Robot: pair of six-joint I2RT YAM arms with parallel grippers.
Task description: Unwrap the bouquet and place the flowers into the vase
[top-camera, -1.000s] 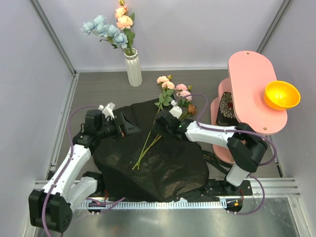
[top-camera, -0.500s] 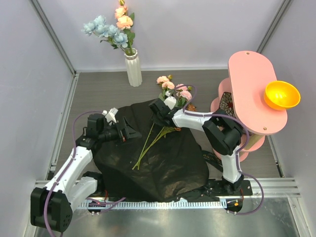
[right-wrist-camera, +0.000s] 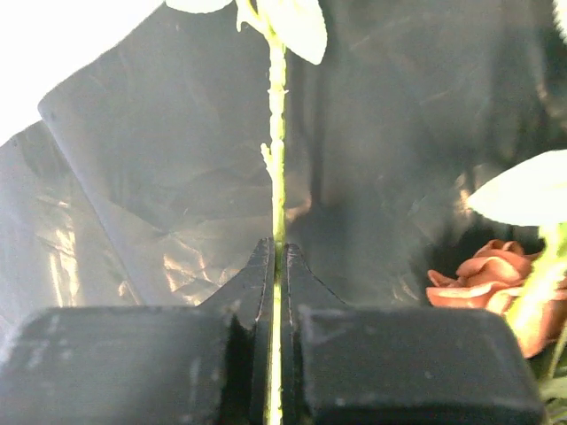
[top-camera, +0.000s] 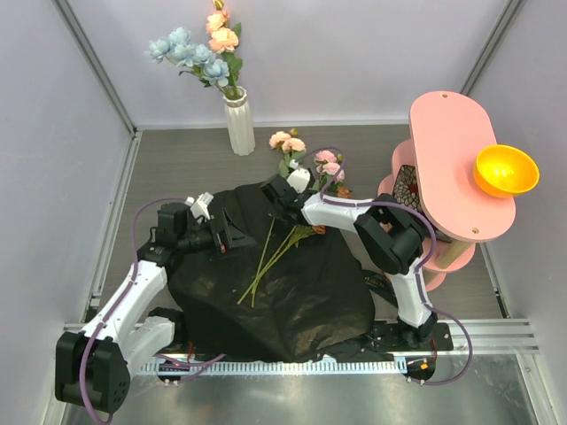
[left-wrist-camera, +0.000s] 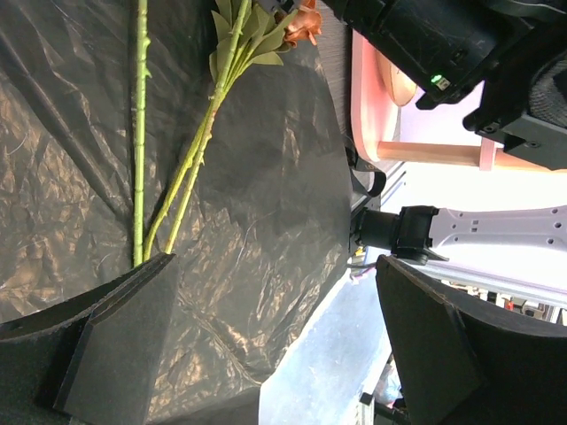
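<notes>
Jaws of the right gripper (right-wrist-camera: 275,266) are clamped flat on 1 thin green flower stem (right-wrist-camera: 277,133), which runs straight up between them in the right wrist view. A second ago they stood apart, so the pinch has only just been made. Near that stem lies a rust-brown artificial rose (right-wrist-camera: 483,266), resting on the crinkled black wrapping paper (right-wrist-camera: 133,177). From above, the right arm has swung in over the far edge of the spread wrap. The peach-pink blooms (top-camera: 285,140), apparently at the stem's top, have shifted a little toward the tall ribbed white vase (top-camera: 240,124). That vase stands well apart at the back and already carries pale-blue and peach flowers (top-camera: 199,49). Other loose stems (left-wrist-camera: 190,168) lie across the opened paper, heads pointing away from the arm bases. The left gripper (left-wrist-camera: 266,345) hangs wide open and empty over the wrap's left side. By this showing, unwrapping is done and another flower is secured; the next move should lift it clear without dragging its neighbours.
</notes>
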